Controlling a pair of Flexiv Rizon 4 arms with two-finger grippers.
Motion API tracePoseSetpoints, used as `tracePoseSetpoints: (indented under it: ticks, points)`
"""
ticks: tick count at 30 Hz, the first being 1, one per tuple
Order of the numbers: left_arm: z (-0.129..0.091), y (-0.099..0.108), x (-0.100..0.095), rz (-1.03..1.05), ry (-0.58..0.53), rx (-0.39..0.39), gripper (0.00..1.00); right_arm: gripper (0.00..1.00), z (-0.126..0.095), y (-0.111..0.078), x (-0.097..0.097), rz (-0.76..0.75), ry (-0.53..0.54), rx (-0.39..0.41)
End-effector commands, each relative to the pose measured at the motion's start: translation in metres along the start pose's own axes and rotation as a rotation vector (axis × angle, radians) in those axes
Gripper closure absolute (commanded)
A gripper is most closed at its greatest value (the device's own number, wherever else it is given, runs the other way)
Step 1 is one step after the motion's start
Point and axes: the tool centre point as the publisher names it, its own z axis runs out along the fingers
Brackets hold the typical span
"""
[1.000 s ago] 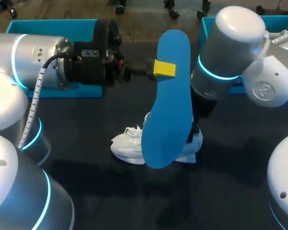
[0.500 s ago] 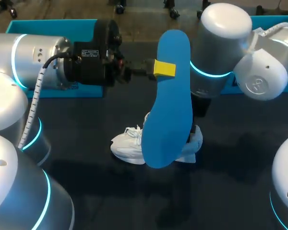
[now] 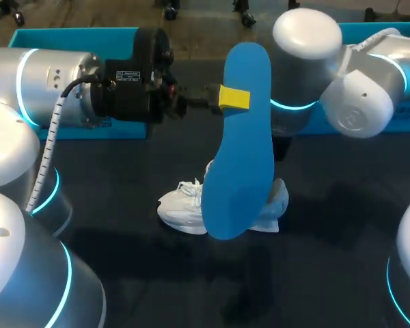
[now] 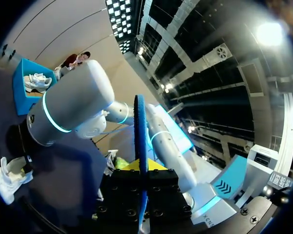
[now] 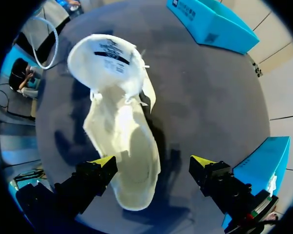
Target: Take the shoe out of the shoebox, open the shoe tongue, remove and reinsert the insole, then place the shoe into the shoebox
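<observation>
Two claws: left claw (image 3: 234, 98) clamps insole (image 3: 240, 157) aloft; right claw (image 5: 153, 161) spread above shoe (image 5: 122, 141), far from shoeboxes (image 3: 75, 37).

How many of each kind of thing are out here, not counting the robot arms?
Teal shoeboxes: 2
White shoes: 2, one lying loose, one inside a box
Blue insole: 1
Total: 5

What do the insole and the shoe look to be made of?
Insole: probably foam, matte blue with no glare. It holds its flat shape and looks thin edge-on in the left wrist view. Shoe: apparently soft white textile, matte, with its upper creased and loose. The exact fabric is unclear.
</observation>
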Motion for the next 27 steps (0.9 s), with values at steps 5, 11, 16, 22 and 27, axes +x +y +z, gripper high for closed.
tracePoseSetpoints:
  ticks: [5,11,16,22,27]
  points:
    - [0.000,0.001,0.000,-0.001,0.000,0.000,1.00,0.00,0.040,0.007,-0.009,0.005,0.011,0.006]
    - [0.000,0.001,0.000,-0.001,0.000,0.000,1.00,0.00,0.056,0.009,-0.009,0.012,0.040,-0.014]
    - [0.000,0.001,0.000,-0.001,0.000,0.000,1.00,0.68,0.067,0.011,-0.005,0.016,0.070,-0.023]
    - [0.000,0.001,0.000,-0.001,0.000,0.000,1.00,1.00,0.070,0.012,0.000,0.018,0.100,-0.018]
    - [0.000,0.001,0.000,-0.001,0.000,0.000,1.00,1.00,0.068,0.011,0.002,0.028,0.133,-0.006]
